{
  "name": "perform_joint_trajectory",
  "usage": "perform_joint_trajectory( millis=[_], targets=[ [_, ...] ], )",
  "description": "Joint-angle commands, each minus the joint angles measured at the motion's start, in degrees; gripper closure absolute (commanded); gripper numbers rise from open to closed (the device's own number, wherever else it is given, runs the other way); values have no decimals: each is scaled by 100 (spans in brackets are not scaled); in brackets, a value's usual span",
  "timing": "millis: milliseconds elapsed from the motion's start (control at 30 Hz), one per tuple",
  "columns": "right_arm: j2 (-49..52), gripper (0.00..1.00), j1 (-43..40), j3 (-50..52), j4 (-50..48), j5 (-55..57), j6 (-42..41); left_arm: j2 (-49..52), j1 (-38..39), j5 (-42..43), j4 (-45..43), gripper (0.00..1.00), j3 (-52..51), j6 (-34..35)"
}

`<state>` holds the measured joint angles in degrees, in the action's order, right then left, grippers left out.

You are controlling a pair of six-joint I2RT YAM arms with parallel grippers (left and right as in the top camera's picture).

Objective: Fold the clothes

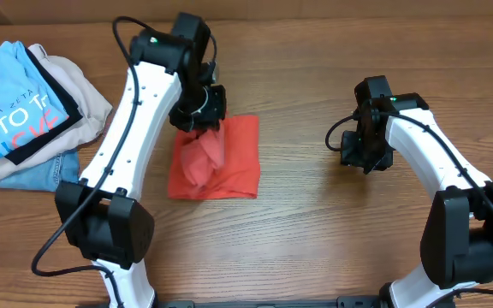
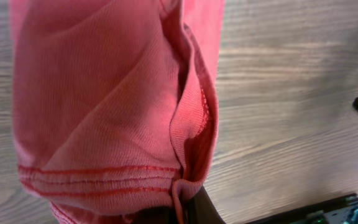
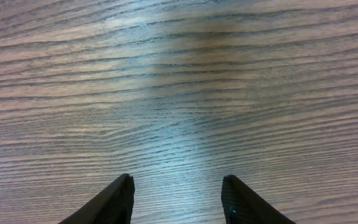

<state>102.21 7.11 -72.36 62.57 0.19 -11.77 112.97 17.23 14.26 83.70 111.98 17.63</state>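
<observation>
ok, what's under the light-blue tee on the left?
A beige garment sticks out from under the light-blue T-shirt on its right, with a black fabric edge between them. A blue garment also shows at the bottom edge of the pile. Whatever else lies beneath is covered.

Left gripper [image 1: 197,125] pinches a raised fold of the coral-red T-shirt [image 1: 238,162]; right gripper [image 1: 365,154] hovers well apart

On the table [image 1: 315,239], a garment pile [image 1: 24,111] lay well left of the T-shirt [image 1: 234,162]; the right gripper [image 1: 359,156] hung right of it.
</observation>
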Motion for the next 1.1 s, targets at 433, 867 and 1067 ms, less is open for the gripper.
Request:
perform_joint_trajectory(
  millis=[433, 867, 1067],
  targets=[
    [-127, 51, -39, -83, -7, -44, 20, -15, 369, -140, -968, 95, -870, -66],
    [-127, 51, -39, -83, -2, -44, 20, 98, 750, -7, -1316, 54, -876, 4],
    [-127, 50, -39, -83, -7, -44, 22, 50, 671, -337, -1222, 43, -737, -234]
  ],
)
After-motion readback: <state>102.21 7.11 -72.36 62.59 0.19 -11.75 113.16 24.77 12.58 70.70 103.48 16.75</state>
